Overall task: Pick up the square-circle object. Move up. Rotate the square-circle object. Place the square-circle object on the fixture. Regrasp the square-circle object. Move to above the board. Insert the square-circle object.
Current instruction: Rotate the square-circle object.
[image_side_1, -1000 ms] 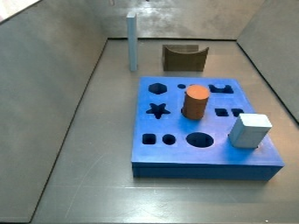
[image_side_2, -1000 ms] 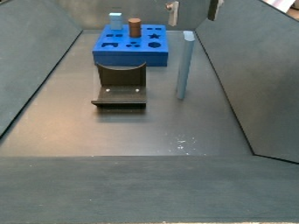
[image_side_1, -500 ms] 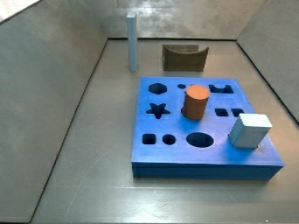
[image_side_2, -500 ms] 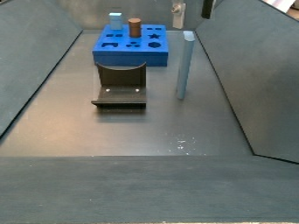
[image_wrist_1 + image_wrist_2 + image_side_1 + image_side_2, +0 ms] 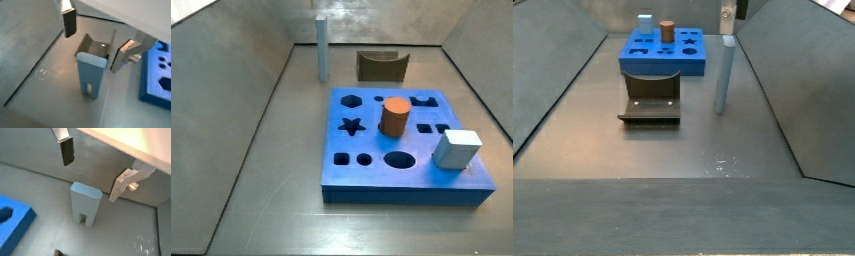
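The square-circle object (image 5: 722, 75) is a slim pale blue-grey peg standing upright on the floor, apart from the board; it also shows in a side view (image 5: 322, 50) and in both wrist views (image 5: 91, 75) (image 5: 85, 203). My gripper (image 5: 91, 52) hangs above the square-circle object's top, open, with one finger (image 5: 67, 150) on each side and nothing between them. In a side view only the gripper (image 5: 731, 12) fingertips show at the upper edge. The fixture (image 5: 651, 100) sits on the floor beside the peg, apart from the bright-blue board (image 5: 425, 172).
An orange cylinder (image 5: 394, 116) and a stout pale cube (image 5: 456, 149) stand on the board. Grey sloping walls (image 5: 251, 60) close in the floor on all sides. The fixture (image 5: 93, 49) lies just behind the peg in a wrist view.
At the top of a side view the two fingers appear closer together and more directly over the peg. The peg, the fixture and the board have not moved.
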Available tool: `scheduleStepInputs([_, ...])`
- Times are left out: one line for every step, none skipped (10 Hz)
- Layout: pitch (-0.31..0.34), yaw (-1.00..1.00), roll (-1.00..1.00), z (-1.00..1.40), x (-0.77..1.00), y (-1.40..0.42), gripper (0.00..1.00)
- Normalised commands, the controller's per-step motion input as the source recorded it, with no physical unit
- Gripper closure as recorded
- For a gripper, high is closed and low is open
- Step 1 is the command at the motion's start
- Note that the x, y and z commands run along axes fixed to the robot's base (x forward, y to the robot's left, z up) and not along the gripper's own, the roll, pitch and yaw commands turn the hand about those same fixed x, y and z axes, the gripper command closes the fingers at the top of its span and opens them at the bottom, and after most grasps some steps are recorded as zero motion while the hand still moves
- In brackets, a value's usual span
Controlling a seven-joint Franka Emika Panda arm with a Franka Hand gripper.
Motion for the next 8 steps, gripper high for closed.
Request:
scheduleStepInputs([0.006,1.00,-0.01,-0.03,0.04,0.00,0.00])
scheduleStepInputs([0.007,1.00,-0.01,-0.03,0.04,0.00,0.00])
scheduleStepInputs([0.007,1.00,-0.01,-0.03,0.04,0.00,0.00])
scheduleStepInputs([0.007,1.00,-0.01,-0.03,0.04,0.00,0.00])
scheduleStepInputs([0.007,1.00,-0.01,-0.03,0.04,0.00,0.00])
scheduleStepInputs([0.008,1.00,-0.01,-0.03,0.04,0.00,0.00])
scheduleStepInputs([0.008,1.00,-0.01,-0.03,0.04,0.00,0.00])
scheduleStepInputs([0.008,1.00,-0.01,-0.03,0.04,0.00,0.00])
